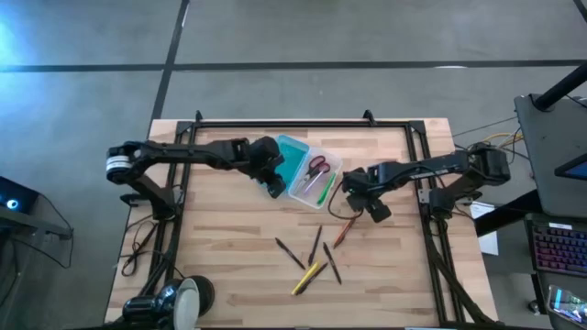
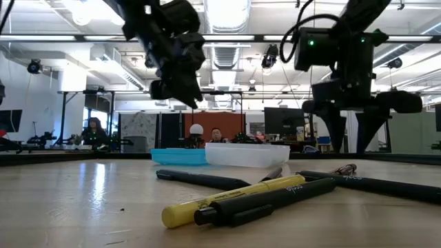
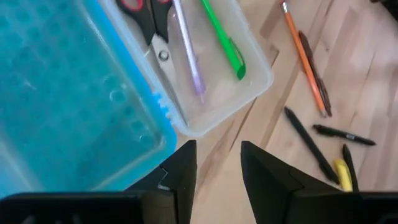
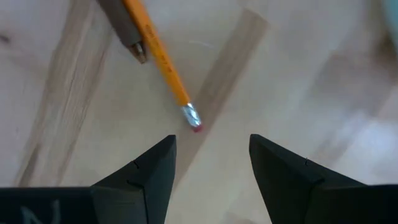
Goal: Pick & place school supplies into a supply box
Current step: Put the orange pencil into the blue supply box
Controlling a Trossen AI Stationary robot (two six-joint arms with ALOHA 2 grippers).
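From above, my left gripper hung over the near end of the supply box, which lay open at the far middle of the table, its teal half on the left and its clear half on the right. In the clear half lay the red-handled scissors and a green pen. My right gripper hung just to the right of the box, above the orange pencil. Nearer, in the middle of the table, lay a yellow pen and several dark pens, well apart from the box.

At table height, the yellow pen and a dark pen lay close in front, and the box stood behind them. Both grippers were above the table and touched nothing.

From my left wrist, my left fingers stood apart and held nothing, just at the near edge of the box. The scissors, a pink pen and the green pen lay in the clear half. The orange pencil lay beside a dark pen on the wood.

From my right wrist, my right fingers were apart and empty, and the eraser end of the orange pencil lay just beyond them.
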